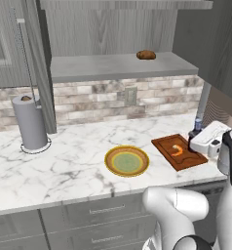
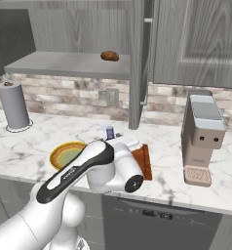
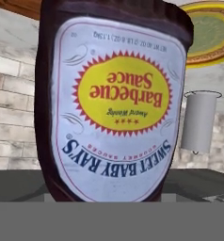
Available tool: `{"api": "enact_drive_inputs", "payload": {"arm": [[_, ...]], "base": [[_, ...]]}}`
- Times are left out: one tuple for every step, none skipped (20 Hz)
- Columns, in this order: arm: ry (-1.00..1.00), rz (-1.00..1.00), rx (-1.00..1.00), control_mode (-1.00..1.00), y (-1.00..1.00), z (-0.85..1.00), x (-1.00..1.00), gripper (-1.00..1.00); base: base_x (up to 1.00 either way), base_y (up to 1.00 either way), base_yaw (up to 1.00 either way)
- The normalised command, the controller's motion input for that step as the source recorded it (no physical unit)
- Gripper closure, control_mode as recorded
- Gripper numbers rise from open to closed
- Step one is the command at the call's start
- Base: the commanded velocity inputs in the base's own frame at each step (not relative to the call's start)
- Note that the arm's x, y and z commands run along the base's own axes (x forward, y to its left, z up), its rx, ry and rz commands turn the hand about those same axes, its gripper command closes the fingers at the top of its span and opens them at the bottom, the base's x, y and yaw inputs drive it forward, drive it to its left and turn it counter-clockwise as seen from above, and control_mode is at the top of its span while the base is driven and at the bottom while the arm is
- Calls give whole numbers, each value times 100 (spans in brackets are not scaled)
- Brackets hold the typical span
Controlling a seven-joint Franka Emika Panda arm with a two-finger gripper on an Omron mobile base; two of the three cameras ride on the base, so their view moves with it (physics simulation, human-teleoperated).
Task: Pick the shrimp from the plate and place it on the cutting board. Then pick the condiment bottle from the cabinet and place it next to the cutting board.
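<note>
The small orange shrimp (image 1: 177,150) lies on the reddish-brown cutting board (image 1: 164,143), whose edge also shows past my arm (image 2: 144,161) and in the hand view (image 3: 20,7). The plate (image 1: 109,161) (image 2: 56,155) (image 3: 198,59) sits bare to the board's left. My gripper (image 1: 196,135) (image 2: 113,139) is shut on the condiment bottle (image 1: 198,124) (image 2: 109,132), upright over the board's right side. Its dark body and barbecue sauce label (image 3: 118,108) loom close in the hand view. Whether its base touches the board is hidden. The cabinet (image 1: 118,66) stands open above.
A brown potato-like lump (image 1: 145,54) (image 2: 109,56) rests on the cabinet shelf. A paper towel holder (image 1: 31,122) (image 2: 13,105) (image 3: 198,121) stands at the counter's left. A coffee machine (image 2: 202,136) is to the right. The open cabinet door (image 2: 137,63) hangs over the backsplash.
</note>
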Motion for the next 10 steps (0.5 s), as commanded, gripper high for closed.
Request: {"api": "enact_drive_inputs", "payload": {"arm": [[-8,8,1,-100,0,-12,-19,100],[-8,8,0,-100,0,-17,-22,100],[-9,8,0,-100,0,-19,-23,100],[-8,8,0,-100,0,-21,-23,100],[-8,8,0,-100,0,-21,-23,100],[-8,8,1,-100,0,-21,-22,100],[-8,8,1,-100,0,-21,-22,100],[-8,8,1,-100,0,-21,-21,100],[-9,8,1,-100,0,-21,-19,100],[-9,8,1,-100,0,-19,-17,100]], "base": [[0,0,0],[0,0,0],[0,0,0],[0,0,0],[0,0,0],[0,0,0],[0,0,0],[0,0,0],[0,0,0],[0,0,0]]}}
